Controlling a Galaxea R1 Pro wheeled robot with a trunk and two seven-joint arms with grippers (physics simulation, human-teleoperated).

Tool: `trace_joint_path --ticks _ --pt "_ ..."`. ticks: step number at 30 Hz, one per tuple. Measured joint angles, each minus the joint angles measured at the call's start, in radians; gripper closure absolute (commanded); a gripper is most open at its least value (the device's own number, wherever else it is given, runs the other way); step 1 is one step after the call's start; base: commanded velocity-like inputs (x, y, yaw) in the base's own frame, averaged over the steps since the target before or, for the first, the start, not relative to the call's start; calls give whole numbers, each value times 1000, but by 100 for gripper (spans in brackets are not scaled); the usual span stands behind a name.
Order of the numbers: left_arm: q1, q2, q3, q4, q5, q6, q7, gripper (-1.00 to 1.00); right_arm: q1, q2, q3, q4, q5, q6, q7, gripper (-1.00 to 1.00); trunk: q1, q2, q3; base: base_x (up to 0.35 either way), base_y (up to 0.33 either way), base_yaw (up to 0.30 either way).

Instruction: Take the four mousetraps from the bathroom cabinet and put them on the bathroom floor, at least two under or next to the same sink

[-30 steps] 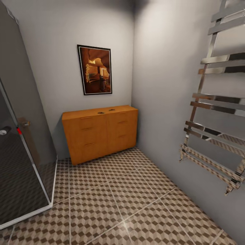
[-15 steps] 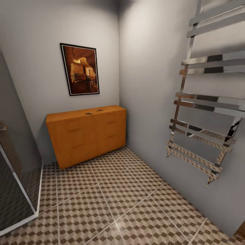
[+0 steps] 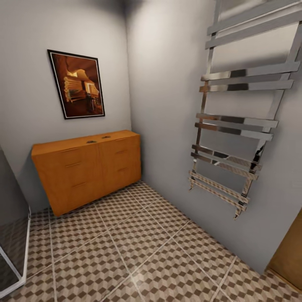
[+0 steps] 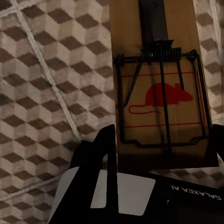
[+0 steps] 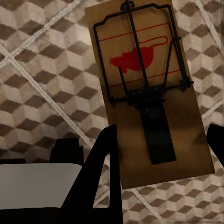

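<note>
In the left wrist view a wooden mousetrap (image 4: 161,100) with a red mouse print and a black wire spring sits between the black fingers of my left gripper (image 4: 161,151), shut on it above the bathroom floor (image 4: 42,84). My right gripper (image 5: 163,151) is shut on a second mousetrap (image 5: 140,60) in the same way, over the tiles (image 5: 42,70). The head view shows the orange-brown cabinet (image 3: 84,167) against the far wall, with two small dark pieces (image 3: 91,141) (image 3: 105,136) lying on its top. The sink is out of view.
A chrome towel rail (image 3: 235,126) hangs on the right wall. A framed picture (image 3: 77,86) hangs above the cabinet. The white-framed shower corner (image 3: 12,260) stands at far left, a wooden door edge (image 3: 289,251) at bottom right. Patterned floor (image 3: 138,247) stretches between.
The head camera has turned right: cabinet, picture and towel rail slid left in the picture, the shower enclosure nearly left the frame, and a wooden door edge came in at bottom right.
</note>
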Motion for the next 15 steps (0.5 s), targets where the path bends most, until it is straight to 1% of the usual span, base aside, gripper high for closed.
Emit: trace_joint_path --ticks 5,9,15 --pt "0 -1 0 0 0 -9 0 100 0 -2 0 0 0 0 0 100 0 0 0 0 0 -250" --pt "0 -1 0 3 4 -87 1 100 0 -2 0 0 0 0 0 100 0 0 0 0 0 -251" --pt "0 -2 0 5 6 -112 2 100 0 -3 0 0 0 1 3 100 0 0 0 0 0 -251"
